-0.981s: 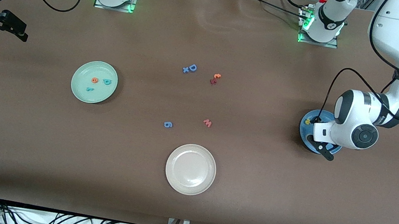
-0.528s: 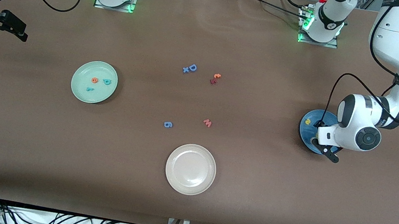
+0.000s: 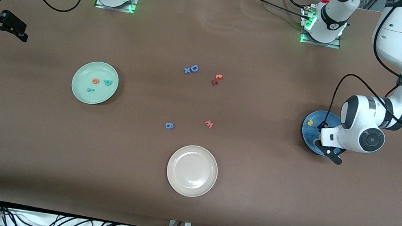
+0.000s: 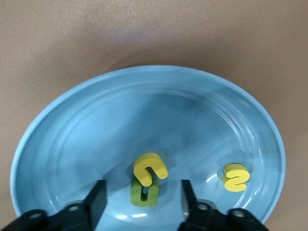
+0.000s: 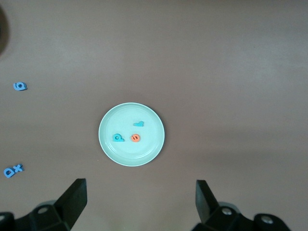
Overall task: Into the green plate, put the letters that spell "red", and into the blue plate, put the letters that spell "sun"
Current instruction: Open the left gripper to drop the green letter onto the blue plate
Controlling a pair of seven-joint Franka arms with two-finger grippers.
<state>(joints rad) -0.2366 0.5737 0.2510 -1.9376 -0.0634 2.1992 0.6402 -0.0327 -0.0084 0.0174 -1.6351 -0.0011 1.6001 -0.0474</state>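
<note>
Since a moment before, the left arm had slid a little toward its own end of the table, and more of the blue plate (image 3: 311, 131) showed. Its left gripper (image 4: 143, 202) had let go: the fingers stood apart, with nothing between them, low over that plate.

Biggest first: the brown table (image 3: 251, 200), then three plates. The green plate (image 3: 94, 82) lay toward the right arm's end. It held the teal "d" (image 5: 118, 138), the orange "e" (image 5: 135, 138) and the teal "r" (image 5: 139, 124). The right gripper (image 5: 139, 202) waited wide open, high over the table near that plate.

In the blue plate the yellow "u" (image 4: 150, 168) leaned on the green "n" (image 4: 145, 193), touching it. The yellow "s" (image 4: 235, 177) lay near them.

Both words looked done. The left arm probably just needed to lift straight up, so it would not bump the letters.
</note>
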